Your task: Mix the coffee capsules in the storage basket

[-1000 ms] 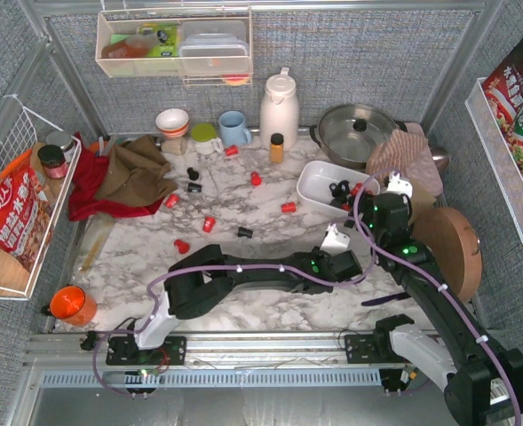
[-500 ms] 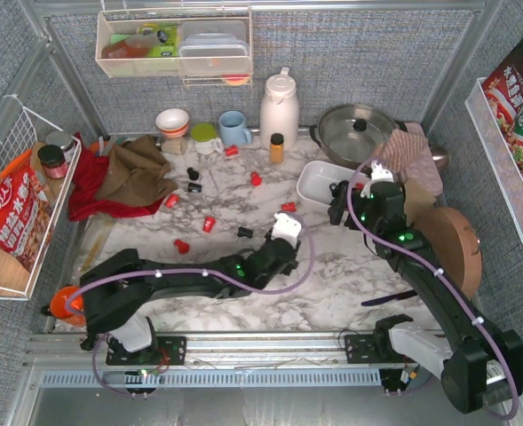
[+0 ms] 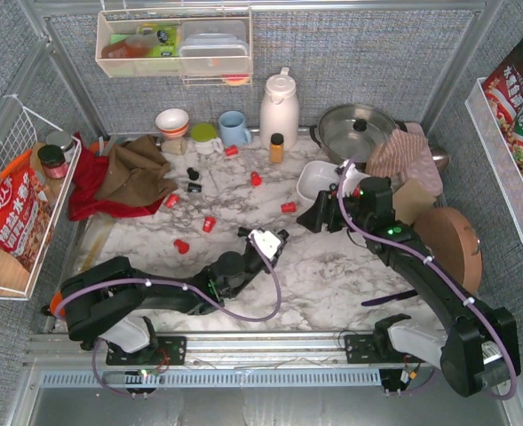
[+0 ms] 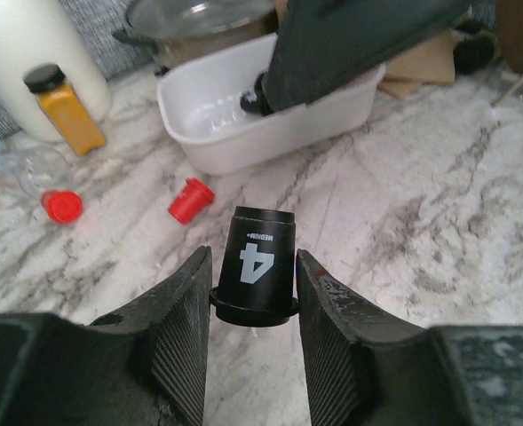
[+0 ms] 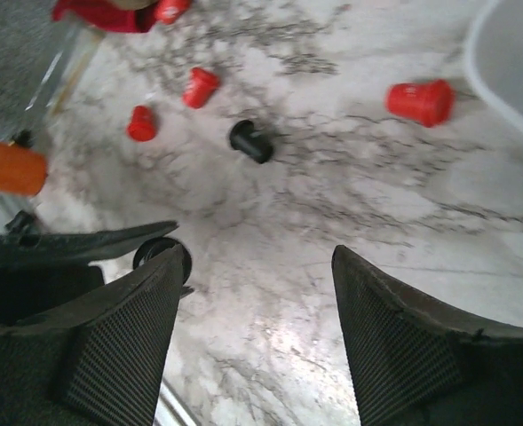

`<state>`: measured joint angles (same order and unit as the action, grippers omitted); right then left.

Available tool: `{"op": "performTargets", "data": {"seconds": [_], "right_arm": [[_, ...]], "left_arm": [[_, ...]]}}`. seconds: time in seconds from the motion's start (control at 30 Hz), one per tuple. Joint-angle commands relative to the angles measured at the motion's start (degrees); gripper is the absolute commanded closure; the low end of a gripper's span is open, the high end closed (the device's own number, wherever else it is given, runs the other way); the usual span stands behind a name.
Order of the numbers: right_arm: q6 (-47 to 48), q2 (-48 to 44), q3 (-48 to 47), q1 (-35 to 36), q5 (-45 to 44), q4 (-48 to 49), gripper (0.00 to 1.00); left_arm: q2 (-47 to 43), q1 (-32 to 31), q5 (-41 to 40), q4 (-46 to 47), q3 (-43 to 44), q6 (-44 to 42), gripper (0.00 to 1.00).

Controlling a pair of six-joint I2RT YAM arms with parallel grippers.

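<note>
My left gripper is shut on a black coffee capsule marked "4", pinched at its rim above the marble, mid-table. The white storage basket stands at the back right with a few black and red capsules in it. Partly over it hangs the right arm. My right gripper is open and empty, just left of the basket. On the table lie loose red capsules and three black ones.
Behind the basket stand an amber bottle, a white thermos and a lidded pot. A round wooden board lies at the right. Red and brown cloths lie at the left, an orange cup near the front left.
The left arm has swung back left from beside the basket to mid-table. The right gripper has moved from over the basket to its left side.
</note>
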<state>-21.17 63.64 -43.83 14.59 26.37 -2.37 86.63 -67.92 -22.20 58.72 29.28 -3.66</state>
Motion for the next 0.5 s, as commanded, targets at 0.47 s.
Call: {"op": "performTargets", "data": {"seconds": [0.47], "right_arm": [[1.5,3.3,1.3,8.6,9.9,10.7,0.33]], "left_arm": [[0.7,0.8,0.9,17.9,-2.6,-4.3,0.57]]}}
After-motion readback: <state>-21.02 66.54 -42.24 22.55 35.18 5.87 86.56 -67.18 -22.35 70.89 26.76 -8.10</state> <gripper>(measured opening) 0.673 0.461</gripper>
